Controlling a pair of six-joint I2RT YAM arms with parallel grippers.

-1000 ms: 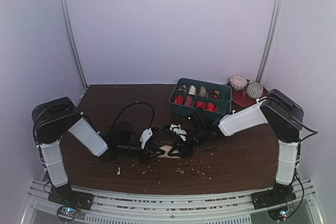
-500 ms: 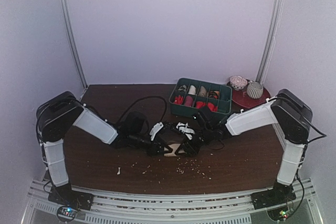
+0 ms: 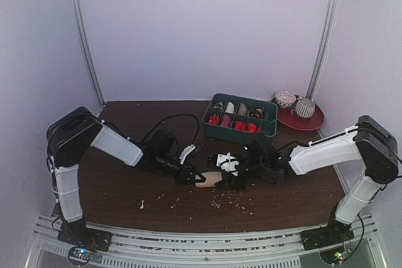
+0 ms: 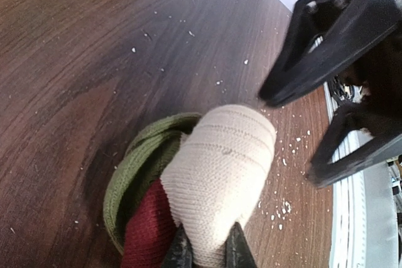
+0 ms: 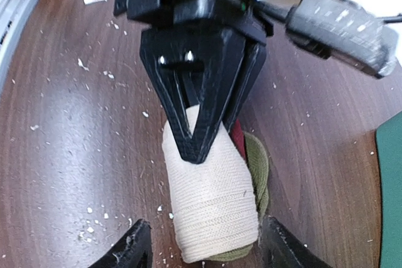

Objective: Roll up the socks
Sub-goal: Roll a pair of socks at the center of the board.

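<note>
Left gripper (image 4: 207, 254) is clamping the rolled beige, olive-green and maroon fabric socks (image 4: 220, 167), lying centrally near the brown wooden desk's (image 3: 282, 199) near edge; right gripper (image 5: 207, 246) is straddling them, jaws apart.

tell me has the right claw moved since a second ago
Yes: the right claw shifted toward the near edge and slightly right, away from the green tray.

Robot lab booth, plain white walls (image 3: 207, 36), aluminium rails (image 3: 188, 238); wooden table (image 3: 301, 196)
</note>
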